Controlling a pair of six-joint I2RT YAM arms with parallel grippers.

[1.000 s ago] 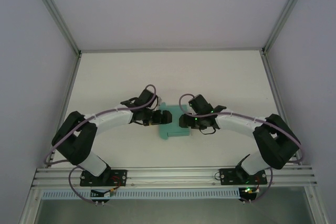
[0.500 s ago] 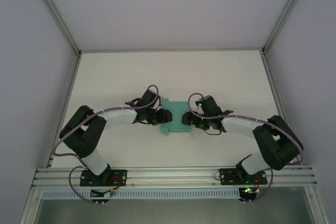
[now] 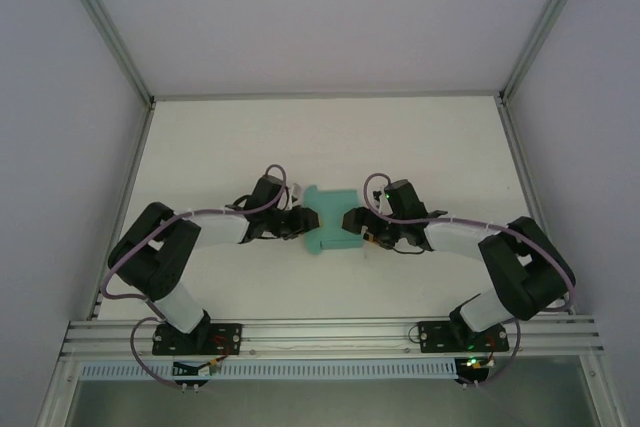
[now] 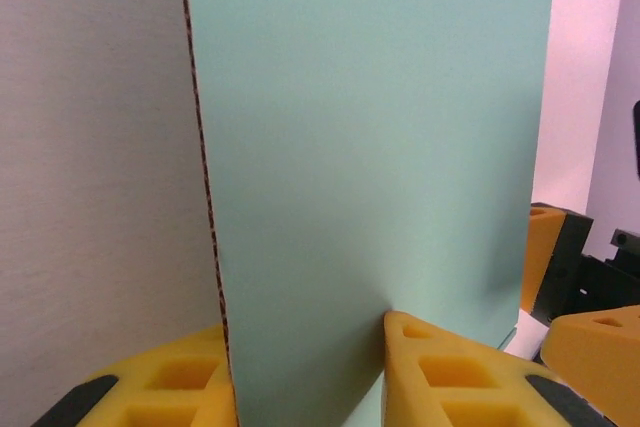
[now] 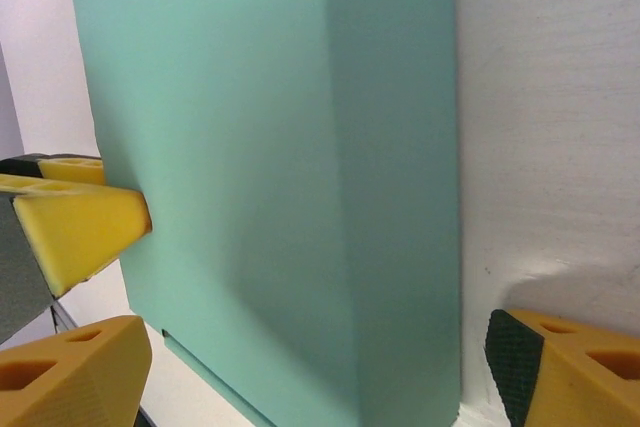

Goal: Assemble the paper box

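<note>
both arms bent inward, flanking paper box

Both wrist views crop the box at the frame edges; from above, you can't tell its folds or flaps.
</note>
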